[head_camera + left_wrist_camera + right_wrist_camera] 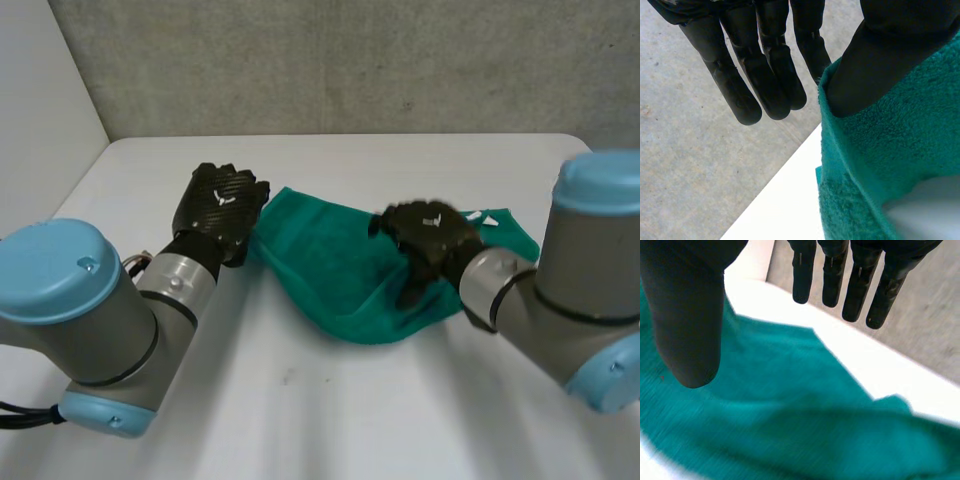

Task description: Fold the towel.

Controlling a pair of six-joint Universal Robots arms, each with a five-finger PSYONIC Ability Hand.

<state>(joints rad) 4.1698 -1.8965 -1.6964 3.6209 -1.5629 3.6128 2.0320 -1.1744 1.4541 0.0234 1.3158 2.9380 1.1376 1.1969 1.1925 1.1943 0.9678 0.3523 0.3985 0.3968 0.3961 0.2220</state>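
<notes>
Left of centre in the head view, the left hand's fingers [765,75] are straight and held together, the index fingertip meeting the cloth's edge at the thumb. Its thumb [860,75] stands opposite them with the towel's [900,150] edge lying up against it. The edge is pinched, so I read the left hand [222,203] as holding the cloth's left end. Right of centre, the right hand's fingers [857,290] are likewise straight and spread away from the thumb [687,330], and the green cloth lies below the palm with no grip on it. The right hand [430,235] sits over the right half of the towel [340,270].

Outward from both hands, the towel lies in the middle of the frame on the white table [300,400], bunched and rumpled, with a loose lobe sagging toward the lower centre. No crisp folded edge shows, and the corners do not look matched.

By my judgement little of the fold is done. The cloth needs to be flattened, then an edge gripped and carried across.
</notes>
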